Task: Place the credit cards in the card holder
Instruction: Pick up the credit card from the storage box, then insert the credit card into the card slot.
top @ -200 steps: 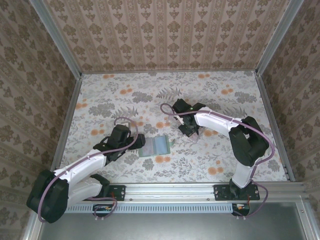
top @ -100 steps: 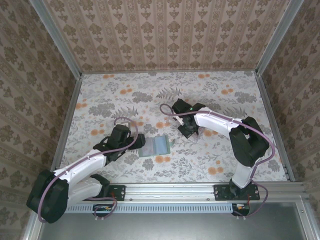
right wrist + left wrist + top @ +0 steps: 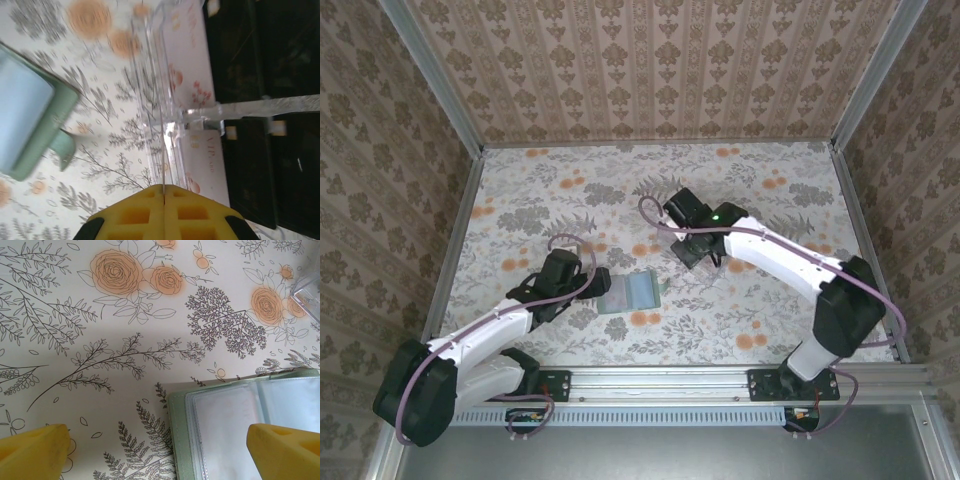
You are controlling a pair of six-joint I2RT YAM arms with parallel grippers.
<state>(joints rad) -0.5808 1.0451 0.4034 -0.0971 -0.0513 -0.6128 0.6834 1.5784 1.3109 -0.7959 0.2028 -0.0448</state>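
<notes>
Right gripper (image 3: 163, 190): fingers pressed together. A thin sliver runs edge-on from between them, judged to be a pink card (image 3: 163, 160) pinched at the clear stand (image 3: 150, 75). More cards (image 3: 192, 65) sit in that stand, beside black blocks (image 3: 260, 55).

Left gripper (image 3: 160, 452): spread wide, empty, low over the left edge of the green wallet (image 3: 240, 425).

The wallet lies open mid-table (image 3: 540, 190), toward the near edge, with the stand just to its right.

Step in hand: drawing one card from the stand.

Next move: lift it clear, carry it left and align its edge with a sleeve slot. The left gripper may need to steady the wallet.
</notes>
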